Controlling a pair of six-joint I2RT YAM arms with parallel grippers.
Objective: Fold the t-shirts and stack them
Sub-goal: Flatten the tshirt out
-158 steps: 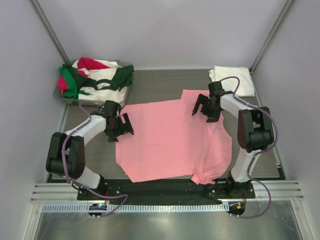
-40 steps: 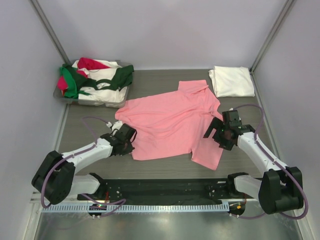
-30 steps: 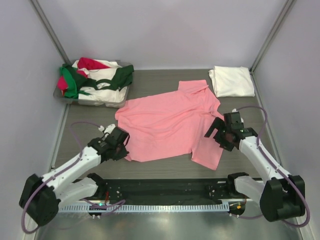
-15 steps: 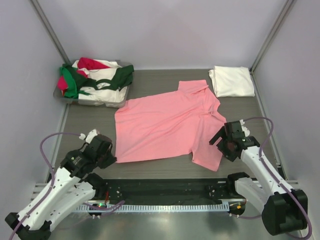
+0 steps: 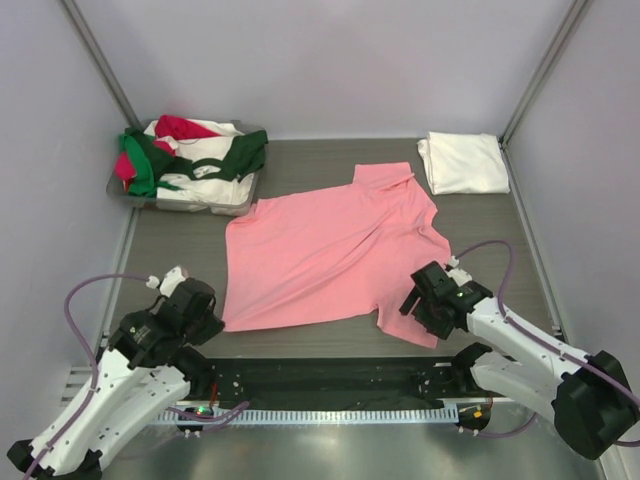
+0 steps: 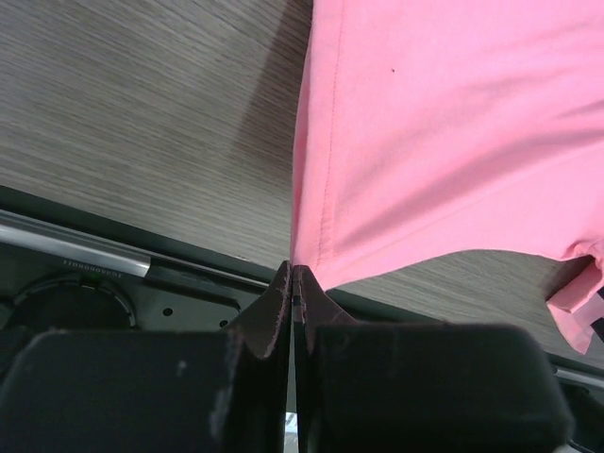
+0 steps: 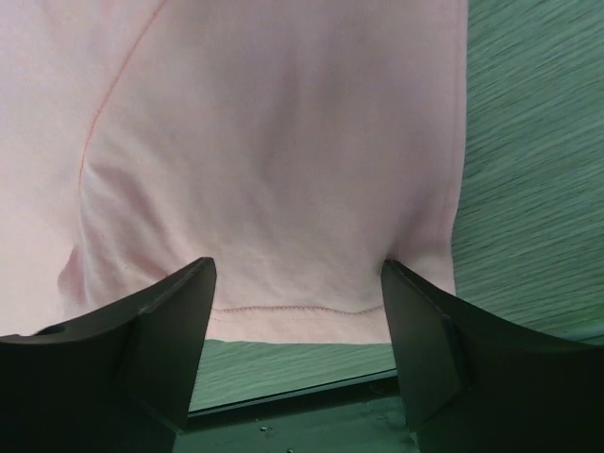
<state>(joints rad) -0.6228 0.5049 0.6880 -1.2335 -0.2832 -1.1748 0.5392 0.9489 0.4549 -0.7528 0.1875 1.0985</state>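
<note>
The salmon-pink t-shirt [image 5: 330, 250] lies spread flat across the middle of the table. My left gripper [image 5: 212, 322] sits at its near left corner. In the left wrist view, that gripper [image 6: 293, 274] is shut with the pink hem corner [image 6: 311, 236] pinched at its tips. My right gripper [image 5: 418, 312] hovers over the near right sleeve. In the right wrist view its jaws [image 7: 295, 269] stand open, with the sleeve hem [image 7: 293, 307] lying between the fingers. A folded white t-shirt [image 5: 463, 163] rests at the back right.
A clear tray [image 5: 120, 190] at the back left holds a heap of green, red and white shirts [image 5: 195, 155]. The black base rail [image 5: 320, 378] runs along the near edge, just in front of both grippers. Grey walls close in the sides.
My left arm drew back to the near left, dragging the shirt's corner with it and spreading the cloth. My right gripper slid toward the near edge and its jaws narrowed somewhat.
</note>
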